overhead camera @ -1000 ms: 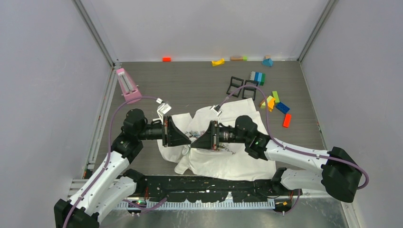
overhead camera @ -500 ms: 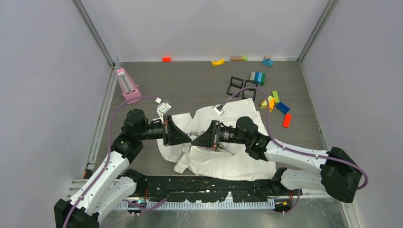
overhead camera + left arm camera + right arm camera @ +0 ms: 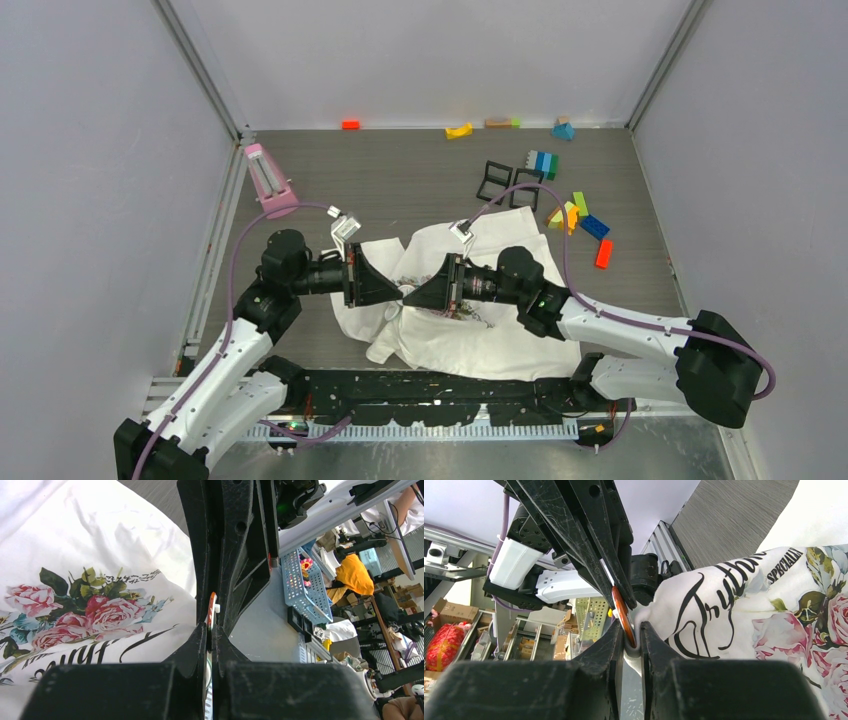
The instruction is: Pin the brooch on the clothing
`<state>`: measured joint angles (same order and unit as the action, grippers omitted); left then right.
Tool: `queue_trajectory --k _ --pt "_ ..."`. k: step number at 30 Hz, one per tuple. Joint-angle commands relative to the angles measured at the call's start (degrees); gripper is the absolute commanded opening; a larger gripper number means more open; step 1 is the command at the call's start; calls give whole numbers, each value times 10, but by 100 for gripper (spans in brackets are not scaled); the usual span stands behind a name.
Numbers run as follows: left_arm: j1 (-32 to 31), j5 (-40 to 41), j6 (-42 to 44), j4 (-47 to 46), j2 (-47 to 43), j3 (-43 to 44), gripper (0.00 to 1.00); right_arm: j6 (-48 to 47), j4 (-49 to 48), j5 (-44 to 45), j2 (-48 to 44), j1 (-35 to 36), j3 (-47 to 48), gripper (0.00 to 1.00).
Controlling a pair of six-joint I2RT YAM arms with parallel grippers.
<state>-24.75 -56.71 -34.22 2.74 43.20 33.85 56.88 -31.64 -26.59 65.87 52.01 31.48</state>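
Note:
The clothing (image 3: pixel 500 335), a white T-shirt with a rose print (image 3: pixel 75 612) and dark lettering (image 3: pixel 704 600), lies crumpled between the two arms. My left gripper (image 3: pixel 399 291) and right gripper (image 3: pixel 409 296) meet tip to tip over its left part. The brooch (image 3: pixel 212 611) is a thin disc with an orange rim, seen edge-on, and my left gripper (image 3: pixel 210 632) is shut on it. My right gripper (image 3: pixel 629 630) is shut on a raised fold of the clothing (image 3: pixel 659 605), with the brooch (image 3: pixel 622 611) pressed against that fold between its fingers.
A pink object (image 3: pixel 270 180) lies at the table's left edge. Two black frames (image 3: pixel 508 183) and several coloured bricks (image 3: pixel 578 215) sit behind the right arm. More bricks (image 3: pixel 459 130) line the back wall.
My right gripper has barely moved. Over the last half second nothing visibly moves.

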Motion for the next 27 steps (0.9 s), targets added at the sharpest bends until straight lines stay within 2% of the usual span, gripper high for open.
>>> queue_trajectory --k 1,19,27 --pt "-13 -76 -10 -13 -23 28 0 -4 30 95 4 -21 -6 1" --pt "-13 -73 -13 -17 -26 26 0 7 37 113 -1 -35 -20 0" --pt "-12 17 65 106 -21 53 0 -18 58 102 -33 -37 -22 0"
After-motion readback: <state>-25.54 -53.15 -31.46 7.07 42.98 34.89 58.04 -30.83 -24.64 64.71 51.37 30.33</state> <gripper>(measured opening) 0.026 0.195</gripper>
